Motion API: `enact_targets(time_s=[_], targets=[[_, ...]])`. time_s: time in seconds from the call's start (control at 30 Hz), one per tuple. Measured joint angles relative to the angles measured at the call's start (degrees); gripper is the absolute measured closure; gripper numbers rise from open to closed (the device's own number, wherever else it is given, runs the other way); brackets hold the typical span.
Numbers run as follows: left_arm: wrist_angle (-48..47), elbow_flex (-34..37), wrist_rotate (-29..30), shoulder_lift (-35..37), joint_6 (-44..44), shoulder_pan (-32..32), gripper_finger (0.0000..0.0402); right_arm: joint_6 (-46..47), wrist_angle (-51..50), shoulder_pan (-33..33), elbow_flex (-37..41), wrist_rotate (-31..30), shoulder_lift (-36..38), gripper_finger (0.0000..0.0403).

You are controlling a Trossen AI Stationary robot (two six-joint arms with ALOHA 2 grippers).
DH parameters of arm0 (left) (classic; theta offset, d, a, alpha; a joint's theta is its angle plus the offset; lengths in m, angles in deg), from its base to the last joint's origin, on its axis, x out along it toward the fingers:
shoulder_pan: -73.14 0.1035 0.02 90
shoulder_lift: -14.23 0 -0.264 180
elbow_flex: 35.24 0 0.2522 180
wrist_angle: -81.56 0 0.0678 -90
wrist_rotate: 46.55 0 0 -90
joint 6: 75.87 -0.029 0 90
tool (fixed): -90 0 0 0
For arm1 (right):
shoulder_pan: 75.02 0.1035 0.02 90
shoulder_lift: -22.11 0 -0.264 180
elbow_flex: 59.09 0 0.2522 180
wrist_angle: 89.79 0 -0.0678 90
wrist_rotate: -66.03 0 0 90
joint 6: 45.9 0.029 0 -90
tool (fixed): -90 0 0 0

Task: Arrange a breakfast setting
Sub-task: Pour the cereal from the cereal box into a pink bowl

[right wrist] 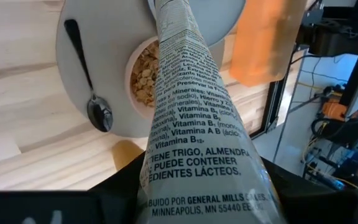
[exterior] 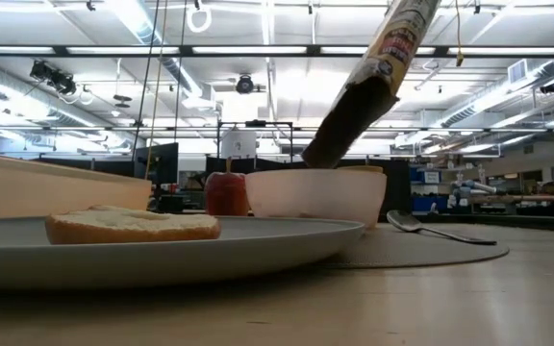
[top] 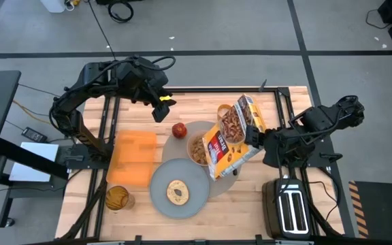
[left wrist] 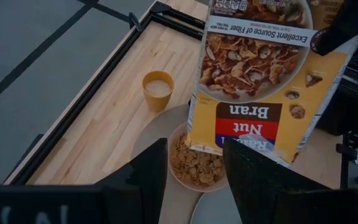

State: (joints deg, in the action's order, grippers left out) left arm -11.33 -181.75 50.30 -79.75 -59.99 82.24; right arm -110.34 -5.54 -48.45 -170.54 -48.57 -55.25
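Breakfast setting [top: 197, 128]: gathered at lower centre of the high view, on the wooden counter [top: 203, 105].

Nearest in the low view, grey plate [exterior: 258, 240] with bagel half [exterior: 133, 224] lying flat on it, left of frame. Probably stiff and breakable; best taken at the rim. Bagel likely light and crumbly, so pinch gently by the edges.

Behind, round mat [exterior: 421, 252] carrying pink bowl [exterior: 315, 197], already part-filled with cereal. Judged light but ready to spill; grip the wall and keep level. Metal spoon [exterior: 440, 231] flat on the mat, right of the bowl. Thin, slippery, hard to get under; take by the handle. Red apple [exterior: 226, 192] just left of the bowl. Likely smooth and apt to roll; clamp across the middle.

Above the bowl, cereal box [top: 230, 139] tilted mouth-down, clamped in the right gripper [top: 254, 133], jaws closed on its upper end. Cardboard: probably crushes under a hard squeeze.

Orange cup [top: 118, 197] at lower left, beside the orange tray [top: 135, 156], well apart from the mat.

Farthest, left gripper [top: 160, 109] hovering at upper left, jaws apart, holding nothing.
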Motion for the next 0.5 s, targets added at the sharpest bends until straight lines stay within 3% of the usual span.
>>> enact_targets(time_s=[0.37, 0.5], targets=[[0.09, 0.00, 0.01, 0.00, 1.30, 0.02, 0.0237, 1.67, -0.24, -0.13, 0.02, 0.48, 0.00, 0.0236], [0.09, 0.00, 0.01, 0.00, 1.49, 0.02, 0.0237, 5.27, 0.01, -0.13, 0.02, 3.55, -0.02, 0.0236]])
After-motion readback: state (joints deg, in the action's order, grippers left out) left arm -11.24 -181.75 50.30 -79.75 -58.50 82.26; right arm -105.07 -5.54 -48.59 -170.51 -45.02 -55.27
